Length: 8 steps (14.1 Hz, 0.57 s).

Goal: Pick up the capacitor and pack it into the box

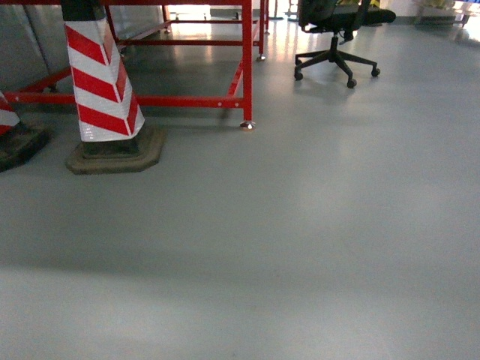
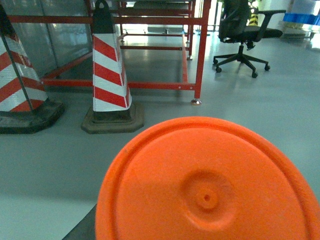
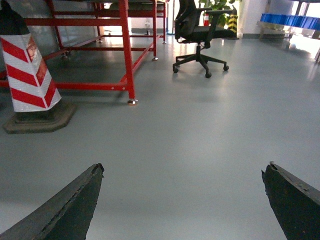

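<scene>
The capacitor [image 2: 207, 185] filled the near half of the left wrist view, its round orange end face turned straight at the lens, so it sat right at the left gripper. Only a dark sliver of a finger [image 2: 82, 227] showed at its lower left, so I judged it was clamped but could not tell the jaw state for sure. The box appeared in no view, nor any table. The step in hand seemed to be carrying the part to the box, and doing it well meant keeping the grip steady and the wrist level until the tub came into sight, then lowering inside its rim before letting go.

Far left stood a red-and-white striped cone [image 1: 101, 79] on its dark base, just beside a red steel frame [image 1: 247, 60]; a black office chair [image 1: 337, 37] stood far right on the bare grey floor [image 1: 300, 247].

The left arm pointed level and forward. The right gripper [image 3: 182, 200] also pointed forward, slanting slightly down, fingers spread wide, holding nothing.
</scene>
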Motion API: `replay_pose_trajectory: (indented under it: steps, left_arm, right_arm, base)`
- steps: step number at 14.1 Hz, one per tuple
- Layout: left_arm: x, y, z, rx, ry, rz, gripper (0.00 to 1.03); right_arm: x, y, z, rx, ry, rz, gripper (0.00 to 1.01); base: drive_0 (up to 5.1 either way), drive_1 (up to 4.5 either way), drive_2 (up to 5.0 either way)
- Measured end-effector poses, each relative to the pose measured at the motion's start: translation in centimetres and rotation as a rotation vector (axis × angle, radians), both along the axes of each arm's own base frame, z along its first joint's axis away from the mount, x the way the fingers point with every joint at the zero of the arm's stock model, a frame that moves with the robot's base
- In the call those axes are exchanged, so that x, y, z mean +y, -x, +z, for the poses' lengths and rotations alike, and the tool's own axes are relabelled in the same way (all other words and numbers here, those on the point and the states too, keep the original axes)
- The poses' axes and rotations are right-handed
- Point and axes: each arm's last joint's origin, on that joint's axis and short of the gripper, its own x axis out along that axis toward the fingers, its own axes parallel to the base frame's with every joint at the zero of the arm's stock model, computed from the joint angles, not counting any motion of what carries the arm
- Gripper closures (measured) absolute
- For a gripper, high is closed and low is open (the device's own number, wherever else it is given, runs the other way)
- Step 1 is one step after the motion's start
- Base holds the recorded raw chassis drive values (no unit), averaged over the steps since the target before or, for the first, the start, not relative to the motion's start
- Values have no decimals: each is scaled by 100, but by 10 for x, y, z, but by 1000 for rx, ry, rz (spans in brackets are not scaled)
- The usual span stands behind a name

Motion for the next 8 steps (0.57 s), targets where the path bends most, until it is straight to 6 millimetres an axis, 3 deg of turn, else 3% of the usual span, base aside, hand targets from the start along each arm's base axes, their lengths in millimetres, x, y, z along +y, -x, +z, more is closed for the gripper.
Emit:
replay_pose_trajectory:
  steps: [8]
  left_arm:
    - [0, 0, 0, -1, 0, -2, 60]
  right_arm:
    - [0, 0, 0, 5, 0, 0, 3]
  base:
    - [-506, 239, 239]
